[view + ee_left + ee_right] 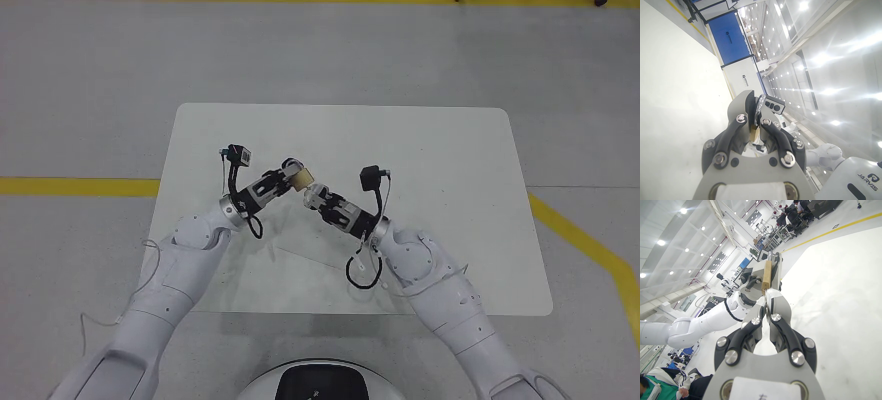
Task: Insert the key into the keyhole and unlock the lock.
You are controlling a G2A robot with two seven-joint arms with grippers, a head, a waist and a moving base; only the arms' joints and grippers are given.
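1. Right pincer [767, 298] closed on the key [766, 306], silver bow pinched flat between both fingertips, blade aimed straight ahead at the lock [767, 273].
2. Key tip right at the near end of the brass lock body, touching it at the keyhole end; depth of entry impossible to tell.
3. Left pincer [767, 266] clamped on the lock from the opposite side, one finger against each broad face of the brass body, silver shackle [769, 255] poking out beyond the fingertips, on the end away from the key.
4. Shackle latched or sprung: impossible to tell.
5. From the left wrist: same lock squeezed between the dark finger pads [750, 101], shackle up near the tips, brass body deeper in between the fingers.
6. From above: both pincers meeting tip to tip just left of the frame's centre and a little above the middle, left one entering from the lower left, right one from the lower right; lock and key raised off the table [450, 200], brass body between the two.
7. White table with rounded corners across the middle of the top view; grey floor [320, 50] around it, one yellow line [80, 186] at the left edge of the frame, another slanting down along the right edge.
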